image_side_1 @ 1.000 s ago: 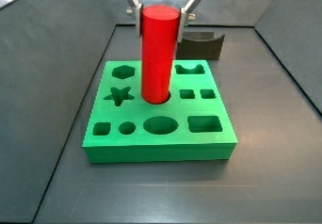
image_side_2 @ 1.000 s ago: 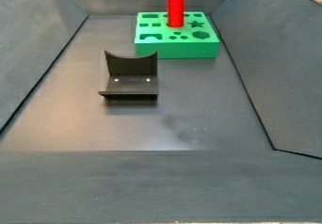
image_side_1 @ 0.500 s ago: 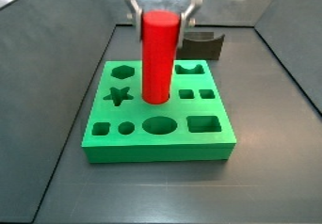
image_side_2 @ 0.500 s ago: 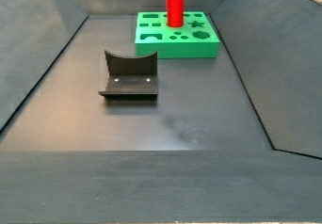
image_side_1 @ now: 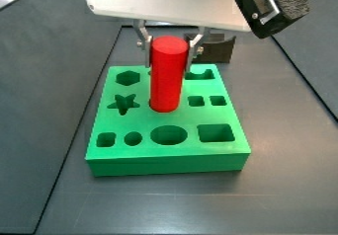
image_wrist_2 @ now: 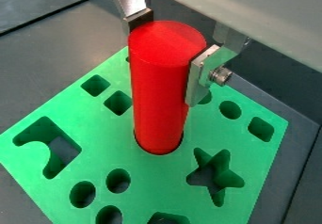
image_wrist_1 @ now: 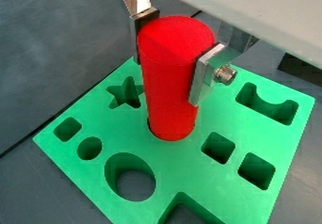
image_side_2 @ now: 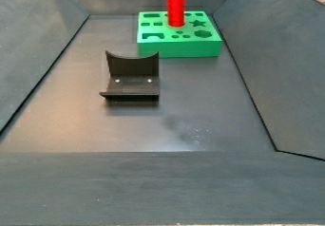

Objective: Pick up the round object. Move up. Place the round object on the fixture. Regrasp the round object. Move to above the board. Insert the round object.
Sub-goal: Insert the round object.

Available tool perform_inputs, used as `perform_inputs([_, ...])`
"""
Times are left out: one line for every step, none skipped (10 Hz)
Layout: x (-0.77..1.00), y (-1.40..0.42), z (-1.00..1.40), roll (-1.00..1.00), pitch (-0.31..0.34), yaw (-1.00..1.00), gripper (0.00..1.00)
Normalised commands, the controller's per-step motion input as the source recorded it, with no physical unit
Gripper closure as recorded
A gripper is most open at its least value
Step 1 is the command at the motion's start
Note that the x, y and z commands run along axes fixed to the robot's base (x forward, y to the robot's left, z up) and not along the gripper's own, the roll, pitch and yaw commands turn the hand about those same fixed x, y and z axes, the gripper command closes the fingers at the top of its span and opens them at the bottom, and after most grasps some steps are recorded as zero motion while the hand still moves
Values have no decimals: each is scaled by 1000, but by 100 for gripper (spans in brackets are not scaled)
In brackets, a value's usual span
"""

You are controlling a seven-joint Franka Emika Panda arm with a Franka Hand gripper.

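Note:
The round object (image_side_1: 165, 76) is a bright red peg standing upright with its lower end in a round hole near the middle of the green board (image_side_1: 172, 160). My gripper (image_side_1: 168, 39) is above the board and shut on the peg's top. In both wrist views the silver fingers (image_wrist_1: 208, 72) (image_wrist_2: 201, 75) press on opposite sides of the peg (image_wrist_1: 170, 77) (image_wrist_2: 161, 87). Around it lie the board's (image_wrist_1: 189, 167) (image_wrist_2: 75, 115) star, square and circle cut-outs. The dark fixture (image_side_2: 131, 76) stands apart on the floor, nearer than the board (image_side_2: 184, 51) in that side view.
The dark fixture (image_side_1: 218, 49) shows just behind the board in a side view, partly hidden by my gripper. Sloping dark walls (image_side_2: 51, 49) ring the grey floor (image_side_2: 165, 125). A black camera body (image_side_1: 271, 7) hangs beside the wrist.
My gripper has come down with the red peg, and much less of the peg now stands above the board. The board has shifted slightly, and the fixture has not moved.

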Motion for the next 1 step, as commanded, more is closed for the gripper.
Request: perform_inputs([0,-17,0,29,0,0,100])
